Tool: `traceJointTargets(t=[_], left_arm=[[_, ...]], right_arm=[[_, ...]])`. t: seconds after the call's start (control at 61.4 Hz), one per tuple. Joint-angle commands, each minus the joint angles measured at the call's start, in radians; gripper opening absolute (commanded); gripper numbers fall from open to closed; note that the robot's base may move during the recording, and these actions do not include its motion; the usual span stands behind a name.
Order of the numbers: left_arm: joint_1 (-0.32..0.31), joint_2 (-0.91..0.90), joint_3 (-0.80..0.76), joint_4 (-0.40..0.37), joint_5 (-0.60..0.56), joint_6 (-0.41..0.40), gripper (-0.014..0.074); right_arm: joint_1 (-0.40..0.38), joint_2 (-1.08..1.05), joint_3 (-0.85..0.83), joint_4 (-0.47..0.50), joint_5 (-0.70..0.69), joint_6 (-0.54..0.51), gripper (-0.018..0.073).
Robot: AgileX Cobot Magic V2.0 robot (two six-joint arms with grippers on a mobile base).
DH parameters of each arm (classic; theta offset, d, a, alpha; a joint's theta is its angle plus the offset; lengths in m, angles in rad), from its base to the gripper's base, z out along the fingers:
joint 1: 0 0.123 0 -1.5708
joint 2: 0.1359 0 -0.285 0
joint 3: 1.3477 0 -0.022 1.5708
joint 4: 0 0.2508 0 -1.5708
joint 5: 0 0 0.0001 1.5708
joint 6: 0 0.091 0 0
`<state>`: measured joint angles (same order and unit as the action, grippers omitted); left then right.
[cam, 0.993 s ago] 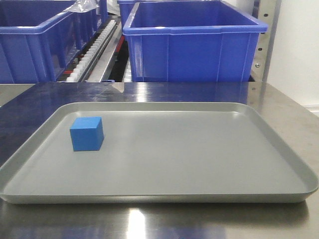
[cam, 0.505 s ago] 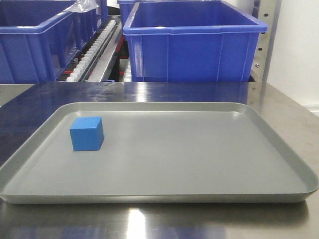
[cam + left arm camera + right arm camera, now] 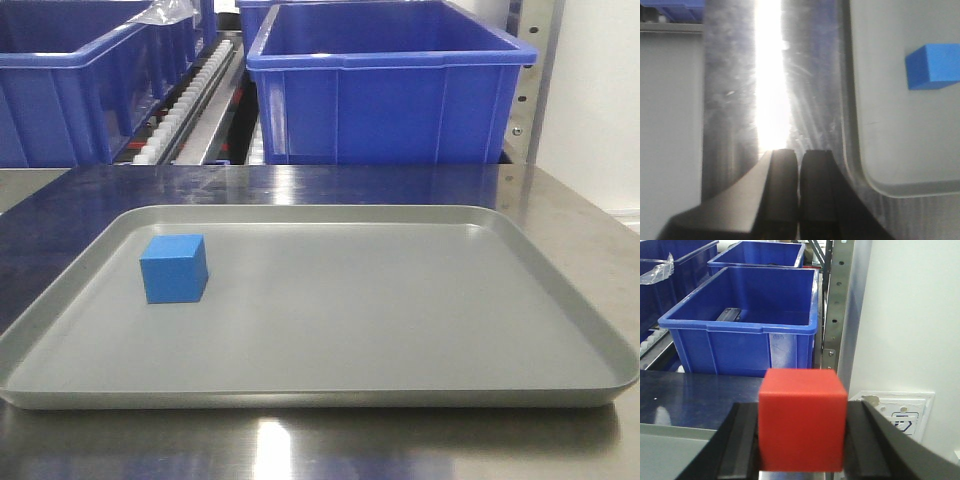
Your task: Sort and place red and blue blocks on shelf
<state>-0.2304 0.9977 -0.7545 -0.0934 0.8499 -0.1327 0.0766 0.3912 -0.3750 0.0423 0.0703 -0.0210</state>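
A blue block (image 3: pixel 175 268) rests on the left part of the grey tray (image 3: pixel 400 330); the left wrist view shows the same blue block (image 3: pixel 933 66) at its upper right. My left gripper (image 3: pixel 800 157) is shut with nothing in it, over the steel tabletop beside the tray's corner. The red block (image 3: pixel 802 419) sits clamped between the black fingers (image 3: pixel 740 440) of my right gripper (image 3: pixel 802 440), held above the tabletop's right side and facing the shelf (image 3: pixel 840 300). Neither gripper appears in the front view.
Large blue bins (image 3: pixel 385 85) stand on the shelf's white roller tracks (image 3: pixel 185 110) behind the table; one blue bin (image 3: pixel 745 335) is straight ahead of the right gripper. A steel upright (image 3: pixel 535 70) and a white wall lie to the right.
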Motion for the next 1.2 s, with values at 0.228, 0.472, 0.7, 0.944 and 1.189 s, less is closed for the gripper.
traceJointTargets(t=[0.228, 0.472, 0.7, 0.944, 1.189], left_arm=[[-0.124, 0.206, -0.185, 0.083, -0.007, -0.230, 0.0302], [-0.240, 0.347, -0.351, 0.129, 0.067, -0.420, 0.0623], [-0.329, 0.493, -0.538, 0.125, 0.194, -0.504, 0.0619], [-0.364, 0.639, -0.719, 0.125, 0.317, -0.553, 0.0619], [-0.369, 0.737, -0.825, 0.125, 0.345, -0.575, 0.0619]], right_arm=[[-0.006, 0.004, -0.028, 0.002, -0.089, -0.009, 0.0068], [-0.006, 0.004, -0.028, 0.002, -0.089, -0.009, 0.0068], [-0.006, 0.004, -0.028, 0.002, -0.089, -0.009, 0.0068], [-0.006, 0.004, -0.028, 0.002, -0.089, -0.009, 0.0068], [-0.006, 0.004, -0.028, 0.002, -0.089, -0.009, 0.0068]])
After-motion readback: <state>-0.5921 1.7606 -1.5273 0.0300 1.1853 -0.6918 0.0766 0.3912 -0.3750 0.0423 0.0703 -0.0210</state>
